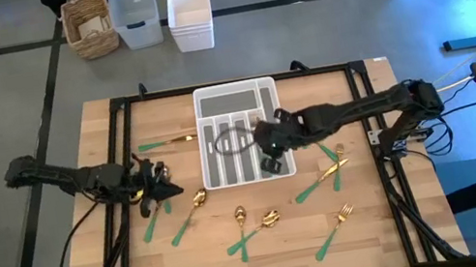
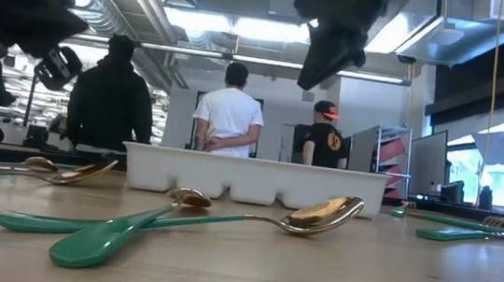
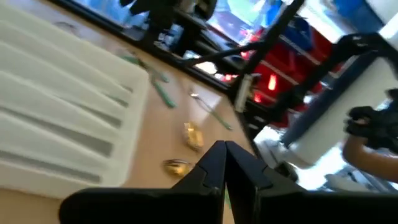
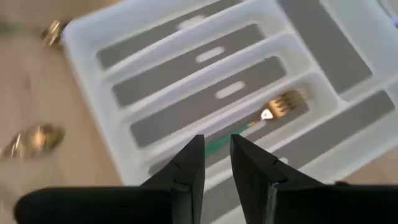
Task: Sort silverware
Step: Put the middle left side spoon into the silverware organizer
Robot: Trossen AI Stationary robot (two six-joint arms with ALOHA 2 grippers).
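The white slotted tray (image 1: 230, 90) stands mid-table toward the far edge. Gold-headed, green-handled silverware lies loose on the wood: one knife (image 1: 167, 143) left of the tray, spoons (image 1: 190, 215) (image 1: 252, 225) in front of it, forks (image 1: 328, 175) (image 1: 335, 230) to the right. One fork (image 4: 283, 104) lies flat in a long slot of the tray (image 4: 87, 32). My right gripper (image 4: 217, 148) hangs open above that slot, clear of the fork, also seen over the tray's right half (image 1: 271, 155). My left gripper (image 1: 160, 182) (image 3: 225, 150) is shut and holds nothing, left of the tray.
A wicker basket (image 1: 92, 27) and two bins (image 1: 135, 14) (image 1: 191, 19) stand on the floor beyond the far edge. Black frame rails (image 1: 122, 144) border the tabletop. Three people (image 2: 229, 110) stand in the room behind the table.
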